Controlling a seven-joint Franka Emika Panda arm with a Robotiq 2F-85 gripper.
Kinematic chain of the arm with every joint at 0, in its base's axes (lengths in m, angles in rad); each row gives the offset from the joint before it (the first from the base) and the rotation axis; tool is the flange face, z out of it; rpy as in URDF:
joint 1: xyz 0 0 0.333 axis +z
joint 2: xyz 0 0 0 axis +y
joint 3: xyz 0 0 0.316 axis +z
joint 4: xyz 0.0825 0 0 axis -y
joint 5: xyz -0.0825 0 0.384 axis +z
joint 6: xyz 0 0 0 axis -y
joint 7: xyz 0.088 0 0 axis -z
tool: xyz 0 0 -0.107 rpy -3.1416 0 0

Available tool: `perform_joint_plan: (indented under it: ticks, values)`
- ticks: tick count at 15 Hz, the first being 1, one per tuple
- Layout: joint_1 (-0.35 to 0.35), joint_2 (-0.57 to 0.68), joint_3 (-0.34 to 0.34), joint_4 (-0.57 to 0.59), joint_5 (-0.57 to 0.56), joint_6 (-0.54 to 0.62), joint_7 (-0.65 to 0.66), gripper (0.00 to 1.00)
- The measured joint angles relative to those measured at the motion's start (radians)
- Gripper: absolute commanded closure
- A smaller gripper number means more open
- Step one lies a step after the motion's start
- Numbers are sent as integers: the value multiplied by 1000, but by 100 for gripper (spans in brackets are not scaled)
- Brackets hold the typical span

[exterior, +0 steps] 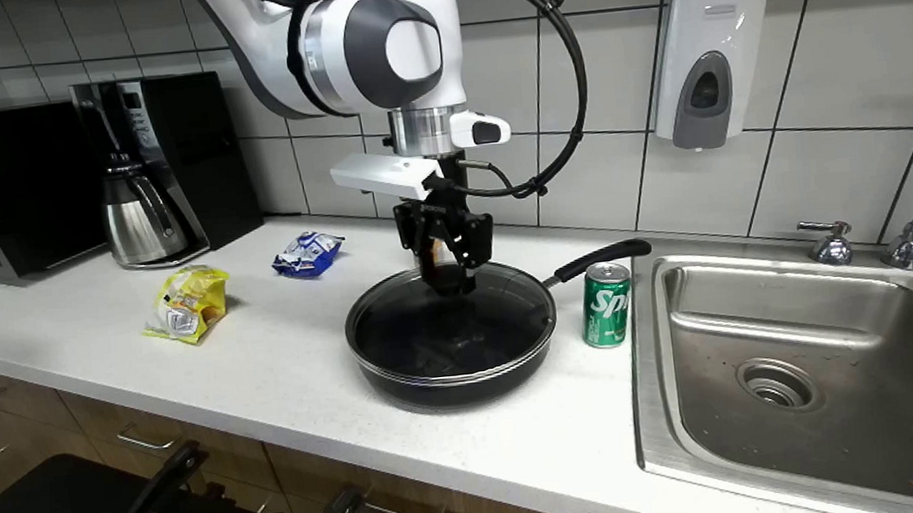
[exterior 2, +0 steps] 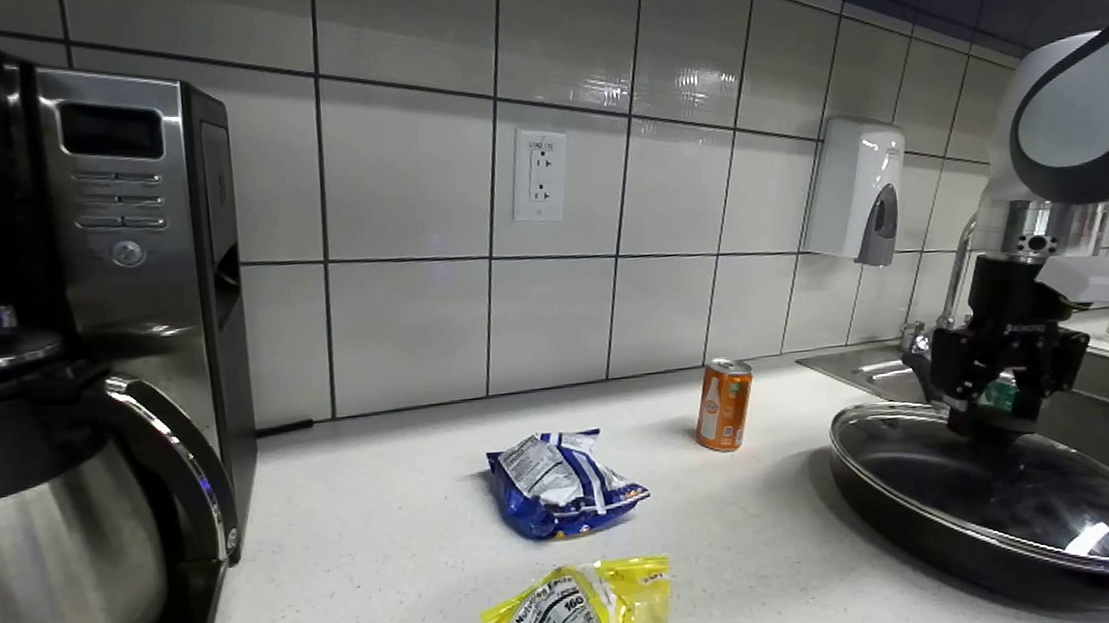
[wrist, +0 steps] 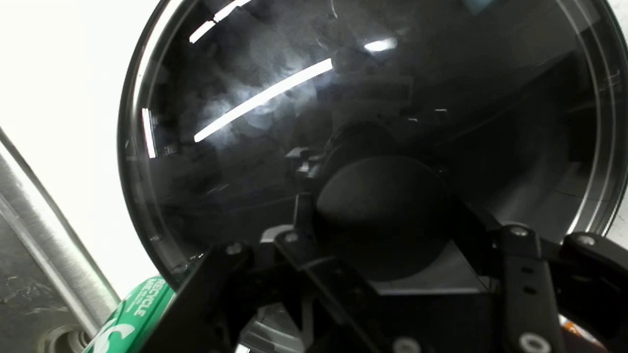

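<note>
A black frying pan (exterior: 457,389) with a glass lid (exterior: 430,334) stands on the white counter. The lid rests on the pan, its metal rim along the pan's edge. My gripper (exterior: 447,267) points straight down over the lid. In the wrist view, its fingers (wrist: 387,215) lie on both sides of the round black lid knob (wrist: 382,196). The gripper is closing on this knob, which also shows in an exterior view (exterior 2: 994,426). The pan's black handle (exterior: 603,257) points toward the sink. A green Sprite can (exterior: 606,306) stands by the handle, also in the wrist view (wrist: 132,314).
An orange can (exterior 2: 723,405) stands behind the pan, near the tiled wall. A blue bag (exterior: 307,254) and a yellow bag (exterior: 190,303) lie beside the pan. A steel sink (exterior: 657,405) is past the green can. A coffee maker (exterior: 170,150) and microwave (exterior: 6,191) stand at the far end.
</note>
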Motion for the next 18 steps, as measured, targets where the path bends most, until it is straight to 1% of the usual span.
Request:
perform_joint_plan:
  ticks: [1, 6, 8, 14, 18]
  values:
    - [-1, 0, -1, 0, 0, -1, 0, 61]
    - [1, -10, 3, 0, -1, -20, -1, 61]
    - [5, -42, 16, -1, 0, -70, -6, 61]
    - [57, -204, 81, 0, 1, -307, -18, 61]
    - [99, -244, 122, 9, 16, -375, -20, 61]
